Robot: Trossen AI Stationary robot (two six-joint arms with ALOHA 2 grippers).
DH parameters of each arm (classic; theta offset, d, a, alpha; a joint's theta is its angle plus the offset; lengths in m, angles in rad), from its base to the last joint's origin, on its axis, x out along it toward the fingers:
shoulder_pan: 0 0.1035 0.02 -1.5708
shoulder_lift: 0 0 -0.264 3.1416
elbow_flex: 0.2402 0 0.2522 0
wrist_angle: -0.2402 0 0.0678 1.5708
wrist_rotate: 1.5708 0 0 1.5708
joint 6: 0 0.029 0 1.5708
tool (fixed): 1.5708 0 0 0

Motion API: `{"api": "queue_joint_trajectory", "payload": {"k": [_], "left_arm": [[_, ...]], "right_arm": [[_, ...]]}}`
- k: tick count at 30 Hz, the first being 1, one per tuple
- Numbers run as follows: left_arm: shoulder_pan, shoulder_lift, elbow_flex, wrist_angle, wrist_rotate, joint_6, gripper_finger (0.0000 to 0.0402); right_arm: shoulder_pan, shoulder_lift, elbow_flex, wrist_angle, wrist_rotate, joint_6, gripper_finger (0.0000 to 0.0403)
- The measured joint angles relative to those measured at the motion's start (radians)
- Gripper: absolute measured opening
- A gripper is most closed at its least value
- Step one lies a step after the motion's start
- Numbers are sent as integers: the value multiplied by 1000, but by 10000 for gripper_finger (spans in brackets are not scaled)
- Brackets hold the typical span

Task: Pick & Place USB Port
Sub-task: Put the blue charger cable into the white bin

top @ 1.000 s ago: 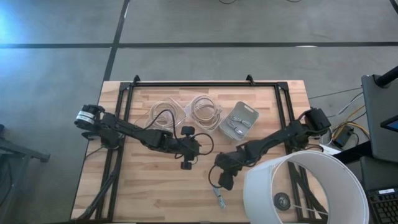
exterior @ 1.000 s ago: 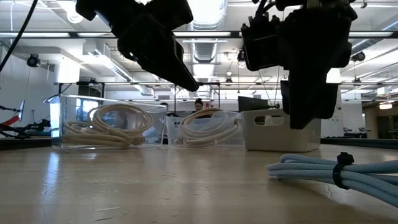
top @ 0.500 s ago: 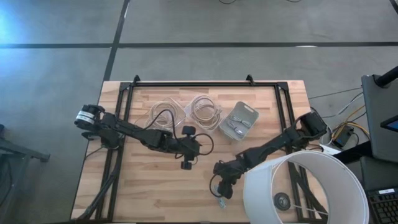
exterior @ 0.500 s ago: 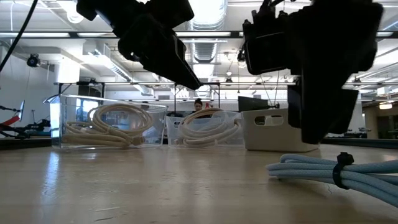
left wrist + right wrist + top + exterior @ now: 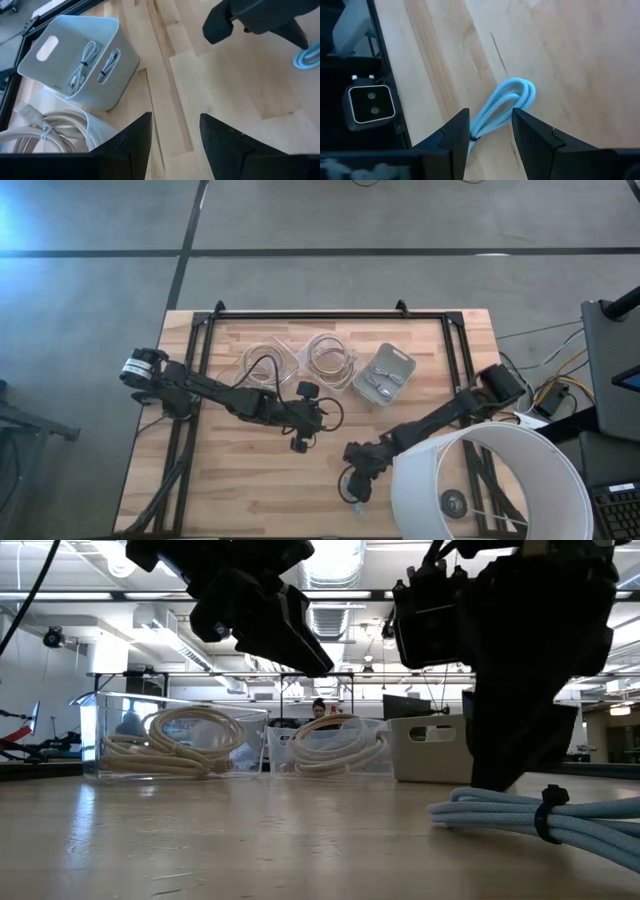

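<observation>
Now the right gripper (image 5: 490, 131) is dropping, fingers partly open and empty, astride the light-blue cable bundle (image 5: 504, 106) near the surface's (image 5: 250, 490) front edge, so a grasp looks imminent, while the open left gripper (image 5: 172, 131) is waiting mid-surface.

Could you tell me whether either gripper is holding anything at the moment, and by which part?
Nothing is held. The right gripper is open, straddling the light blue cable bundle near its tie; the left gripper is open and empty.
</observation>
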Motion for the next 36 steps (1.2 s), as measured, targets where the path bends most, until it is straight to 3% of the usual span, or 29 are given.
{"api": "queue_joint_trajectory", "payload": {"k": [11,16,36], "left_arm": [[4,0,2,8,0,6,170],[5,0,2,11,0,6,170],[4,0,2,14,0,4,170]], "right_arm": [[12,17,-1,-10,8,-76,146],[12,17,0,-29,78,-125,146],[40,60,12,40,107,-142,139]]}}
